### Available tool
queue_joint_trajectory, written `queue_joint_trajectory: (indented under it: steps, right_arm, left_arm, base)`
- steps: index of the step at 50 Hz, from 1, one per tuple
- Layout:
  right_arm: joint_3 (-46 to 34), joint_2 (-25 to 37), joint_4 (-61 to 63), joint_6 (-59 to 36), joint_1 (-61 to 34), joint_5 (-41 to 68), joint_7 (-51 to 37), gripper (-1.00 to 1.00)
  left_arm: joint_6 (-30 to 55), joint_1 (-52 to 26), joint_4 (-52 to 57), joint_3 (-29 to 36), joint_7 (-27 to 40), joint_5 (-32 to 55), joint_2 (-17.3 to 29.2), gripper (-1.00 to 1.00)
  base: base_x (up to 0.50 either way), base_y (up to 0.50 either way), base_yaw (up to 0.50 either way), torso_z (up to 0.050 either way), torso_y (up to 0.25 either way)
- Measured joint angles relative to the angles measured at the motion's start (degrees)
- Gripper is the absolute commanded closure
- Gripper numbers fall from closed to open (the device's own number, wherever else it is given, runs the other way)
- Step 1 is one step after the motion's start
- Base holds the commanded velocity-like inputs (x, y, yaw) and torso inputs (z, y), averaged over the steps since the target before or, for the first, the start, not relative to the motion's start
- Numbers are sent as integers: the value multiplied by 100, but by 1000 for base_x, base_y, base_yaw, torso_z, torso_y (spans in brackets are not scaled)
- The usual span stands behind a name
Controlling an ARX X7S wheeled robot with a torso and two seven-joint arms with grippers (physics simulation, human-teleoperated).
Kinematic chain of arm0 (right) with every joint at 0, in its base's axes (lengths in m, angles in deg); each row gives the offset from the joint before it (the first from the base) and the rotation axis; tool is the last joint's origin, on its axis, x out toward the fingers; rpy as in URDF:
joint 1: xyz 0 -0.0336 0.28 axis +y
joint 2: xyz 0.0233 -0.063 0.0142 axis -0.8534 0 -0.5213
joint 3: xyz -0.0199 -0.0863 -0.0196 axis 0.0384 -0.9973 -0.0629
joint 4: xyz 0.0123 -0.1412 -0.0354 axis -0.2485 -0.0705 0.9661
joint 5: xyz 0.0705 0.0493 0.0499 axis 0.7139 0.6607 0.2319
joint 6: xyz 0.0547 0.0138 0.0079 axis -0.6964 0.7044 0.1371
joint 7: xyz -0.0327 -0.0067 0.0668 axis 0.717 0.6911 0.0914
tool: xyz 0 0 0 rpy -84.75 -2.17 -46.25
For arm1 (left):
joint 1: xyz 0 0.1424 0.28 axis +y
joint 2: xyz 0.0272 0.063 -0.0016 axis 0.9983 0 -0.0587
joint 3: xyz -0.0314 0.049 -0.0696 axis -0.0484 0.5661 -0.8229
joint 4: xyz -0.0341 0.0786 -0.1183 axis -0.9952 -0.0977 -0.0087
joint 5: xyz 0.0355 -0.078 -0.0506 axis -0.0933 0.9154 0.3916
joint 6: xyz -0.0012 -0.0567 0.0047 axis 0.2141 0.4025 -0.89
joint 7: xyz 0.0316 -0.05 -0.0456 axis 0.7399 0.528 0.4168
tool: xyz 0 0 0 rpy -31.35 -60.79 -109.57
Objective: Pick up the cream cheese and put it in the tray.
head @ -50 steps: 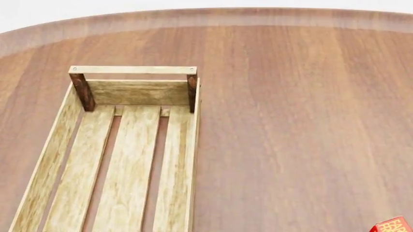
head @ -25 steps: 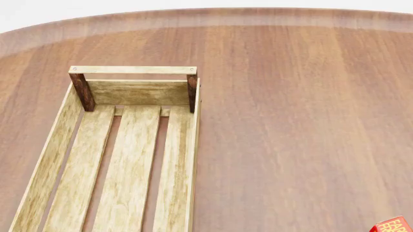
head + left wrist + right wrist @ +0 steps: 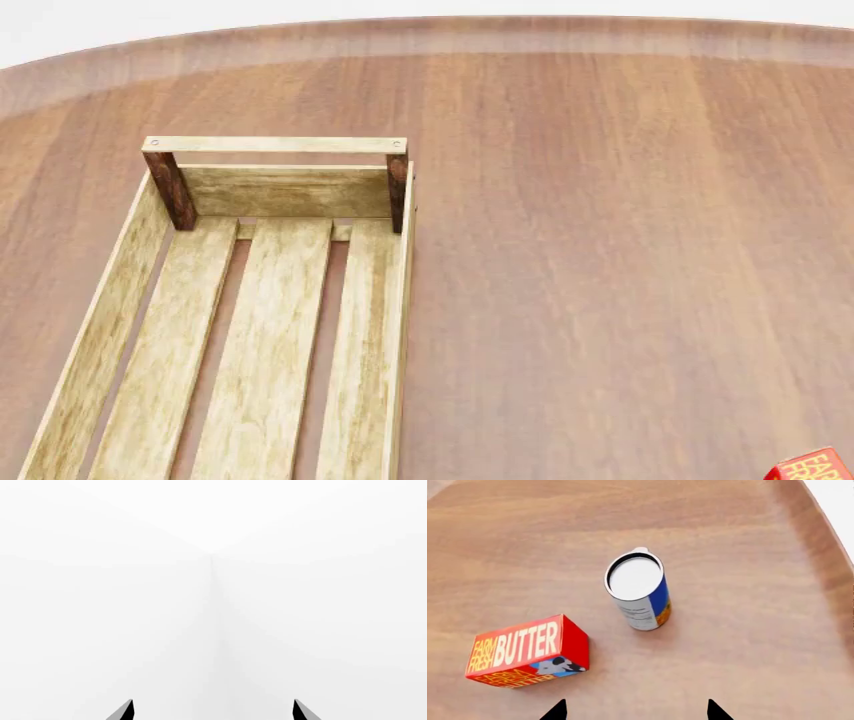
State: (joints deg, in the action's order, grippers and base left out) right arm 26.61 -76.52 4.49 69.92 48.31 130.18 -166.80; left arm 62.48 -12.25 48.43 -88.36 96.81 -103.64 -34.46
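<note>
Right gripper (image 3: 635,711) hangs spread and empty above the counter (image 3: 747,645), near the butter (image 3: 527,652) and can (image 3: 639,592); left gripper (image 3: 212,711) spread too, facing blank white; cream cheese nowhere in sight; tray (image 3: 107,330) empty; everything remains.

Round dark reddish-brown wooden table (image 3: 627,250) with lengthwise grain and a paler curved rim, plain white wall beyond, white corner seam (image 3: 212,595), even shadowless light

Your round wooden table (image 3: 601,250) carries the tray (image 3: 400,300), a butter box (image 3: 527,652) and an upright can (image 3: 639,592).
</note>
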Motion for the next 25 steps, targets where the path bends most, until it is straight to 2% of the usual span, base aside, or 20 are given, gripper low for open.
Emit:
queue_joint_trajectory:
  steps: [25]
  right_arm:
    - [52, -164, -315, -480, -170, 437, -105, -100]
  left_arm:
    - [8, -24, 0, 8, -10, -7, 0, -100]
  base:
    - [0, 0, 0, 0, 0]
